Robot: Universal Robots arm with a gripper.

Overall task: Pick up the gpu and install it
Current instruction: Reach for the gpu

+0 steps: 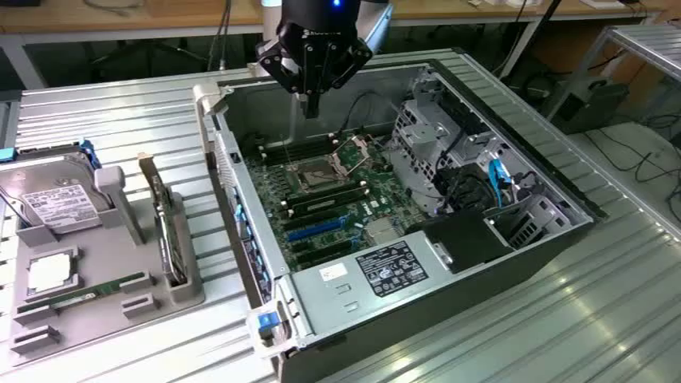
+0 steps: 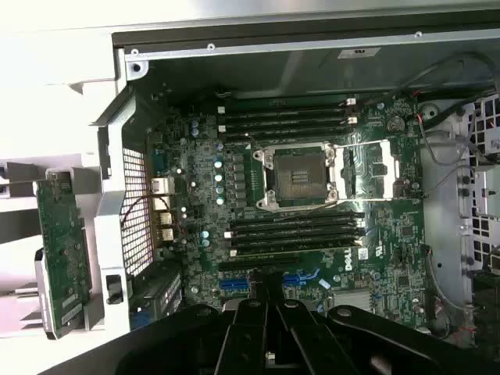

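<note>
Ext. view: tool (image 1: pixel 311 110) hangs over the far end of the open PC case (image 1: pixel 447 319), above the motherboard (image 1: pixel 330 191). Its fingers are pressed together w/ nothing between them. The gpu (image 1: pixel 165 231) stands on edge in a slot of the gray parts tray (image 1: pixel 107 255) on the worktop (image 1: pixel 117 120), at the view's left, outside the case and well apart from the tool. A hard drive (image 1: pixel 53 203) sits nearby in the same tray.

Wrist view: tool (image 2: pixel 269 312) is over the motherboard (image 2: pixel 312 234), near the empty CPU socket (image 2: pixel 301 176). The gpu (image 2: pixel 62 250) is in its holder beyond the case wall.
</note>
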